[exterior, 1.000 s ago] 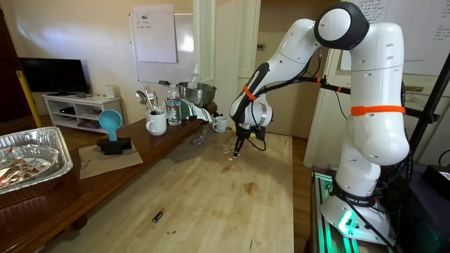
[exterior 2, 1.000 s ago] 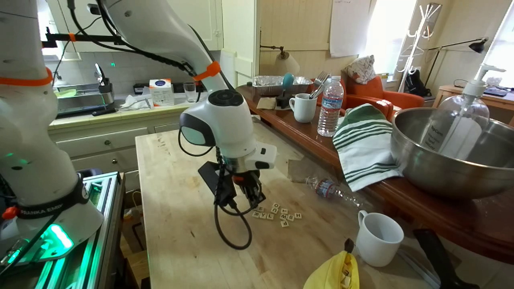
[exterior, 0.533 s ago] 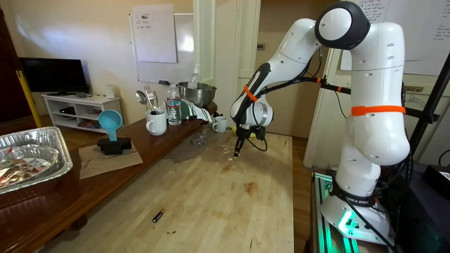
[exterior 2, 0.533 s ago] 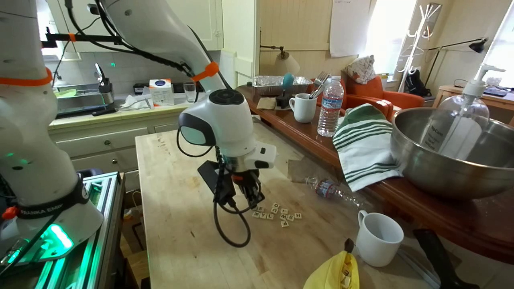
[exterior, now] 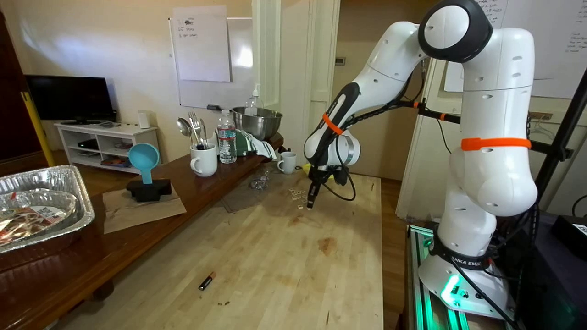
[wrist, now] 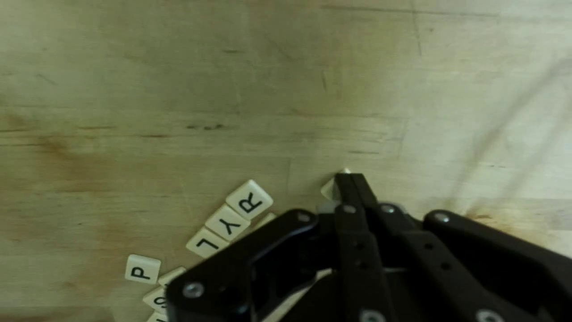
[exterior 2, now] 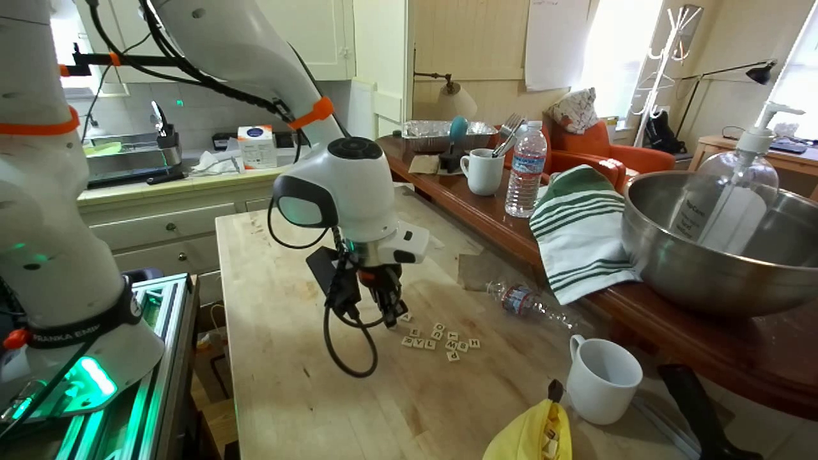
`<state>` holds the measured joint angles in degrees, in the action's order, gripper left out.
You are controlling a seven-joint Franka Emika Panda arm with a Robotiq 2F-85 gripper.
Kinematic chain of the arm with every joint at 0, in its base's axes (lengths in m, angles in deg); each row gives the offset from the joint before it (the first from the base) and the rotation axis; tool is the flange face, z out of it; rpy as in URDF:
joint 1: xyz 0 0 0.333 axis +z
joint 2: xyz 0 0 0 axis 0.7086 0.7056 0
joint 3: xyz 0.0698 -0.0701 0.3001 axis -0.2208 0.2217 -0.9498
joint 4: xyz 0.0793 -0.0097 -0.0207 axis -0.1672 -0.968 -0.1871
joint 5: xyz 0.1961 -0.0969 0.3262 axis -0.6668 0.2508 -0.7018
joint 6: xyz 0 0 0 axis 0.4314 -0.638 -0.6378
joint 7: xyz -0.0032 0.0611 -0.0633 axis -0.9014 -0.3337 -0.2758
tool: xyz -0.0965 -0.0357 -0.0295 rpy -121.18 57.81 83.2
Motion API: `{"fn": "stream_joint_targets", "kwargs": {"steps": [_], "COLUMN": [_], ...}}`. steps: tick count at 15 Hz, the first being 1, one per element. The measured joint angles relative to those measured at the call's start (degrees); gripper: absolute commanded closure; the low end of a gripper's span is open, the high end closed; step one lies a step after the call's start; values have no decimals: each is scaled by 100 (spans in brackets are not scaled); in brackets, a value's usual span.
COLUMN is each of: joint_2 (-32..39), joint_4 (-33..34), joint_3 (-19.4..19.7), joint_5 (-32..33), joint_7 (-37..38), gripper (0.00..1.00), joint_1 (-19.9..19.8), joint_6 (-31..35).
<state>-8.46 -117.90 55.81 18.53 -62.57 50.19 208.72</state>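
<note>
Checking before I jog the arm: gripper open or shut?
Gripper shut: in the wrist view its fingers lie side by side with no gap, tips partly covering a letter tile.

We have a cream wall (exterior: 137, 41) carrying a whiteboard (exterior: 239, 78), and before it a dark television (exterior: 69, 97) on a low white stand (exterior: 110, 141). Brown wooden flooring (exterior: 393, 238) shows along one long edge of the worktop (exterior: 284, 261); a glossy dark wood counter (exterior: 183, 185) lines the opposite long edge. Past a short edge of the worktop, in an exterior view, we see pale drawers (exterior 2: 140, 233) beneath a tiled wall (exterior 2: 208, 108). On the counter's outer side we find an orange armchair (exterior 2: 578, 145) with a patterned cushion (exterior 2: 573, 110), and, well apart from it, a black lamp (exterior 2: 759, 75). Strong daylight pours through a window (exterior 2: 617, 57) behind the armchair.
</note>
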Motion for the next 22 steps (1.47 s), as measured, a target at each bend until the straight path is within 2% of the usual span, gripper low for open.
{"fn": "stream_joint_targets", "kwargs": {"steps": [12,22], "joint_2": [7,146], "joint_4": [-23,154], "joint_3": [-91,-293], "joint_5": [-114,-396], "joint_7": [2577,3461], "gripper": [100,100], "joint_1": [558,682], "joint_6": [124,222]}}
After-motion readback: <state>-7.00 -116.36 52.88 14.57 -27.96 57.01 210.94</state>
